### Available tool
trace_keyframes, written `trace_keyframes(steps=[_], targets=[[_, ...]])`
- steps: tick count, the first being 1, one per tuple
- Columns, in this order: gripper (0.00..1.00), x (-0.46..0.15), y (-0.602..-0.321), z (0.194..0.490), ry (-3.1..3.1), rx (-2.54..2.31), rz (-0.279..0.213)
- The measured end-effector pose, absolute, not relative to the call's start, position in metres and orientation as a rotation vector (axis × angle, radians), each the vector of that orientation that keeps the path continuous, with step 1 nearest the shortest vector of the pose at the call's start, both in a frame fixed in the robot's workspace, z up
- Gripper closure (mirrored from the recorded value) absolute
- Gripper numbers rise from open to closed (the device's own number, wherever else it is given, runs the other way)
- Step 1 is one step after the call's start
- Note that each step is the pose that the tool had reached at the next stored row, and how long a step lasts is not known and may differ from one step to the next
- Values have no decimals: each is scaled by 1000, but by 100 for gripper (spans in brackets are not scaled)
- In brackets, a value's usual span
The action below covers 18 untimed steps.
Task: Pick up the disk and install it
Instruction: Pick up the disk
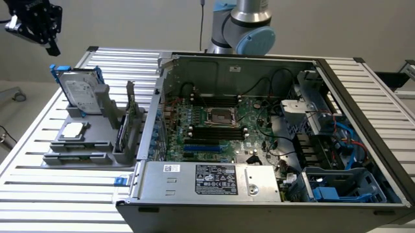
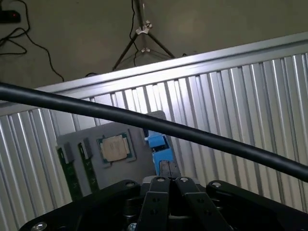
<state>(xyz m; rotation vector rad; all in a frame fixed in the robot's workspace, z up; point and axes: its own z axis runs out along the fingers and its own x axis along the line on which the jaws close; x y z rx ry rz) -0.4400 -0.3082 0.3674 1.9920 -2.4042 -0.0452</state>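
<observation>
The disk [image 1: 83,91], a silver-grey drive with a white label in a blue carrier, stands upright in a grey holder [image 1: 81,145] at the exterior view's left, on the slatted table. My gripper [image 1: 49,46] hangs high above and a little behind it, not touching it. In the wrist view the gripper [image 2: 169,182] has its fingers pressed together with nothing between them, and the disk [image 2: 158,144] appears edge-on just beyond the fingertips.
An open computer case [image 1: 259,63] with its motherboard [image 1: 220,126] exposed lies beside the holder. A blue drive cage [image 1: 343,187] sits in its near corner. A small silver chip [image 2: 114,147] and memory sticks [image 2: 70,173] rest on the holder. A black cable [image 2: 144,122] crosses the wrist view.
</observation>
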Motion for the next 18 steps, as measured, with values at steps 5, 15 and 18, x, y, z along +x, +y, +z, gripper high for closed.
trace_keyframes(steps=[5, 15, 18], targets=[[89, -440, -308, 367, -2309, 2099, -42], [89, -440, -308, 367, -2126, 2295, -20], [89, -440, -307, 366, -2092, 2337, -7]])
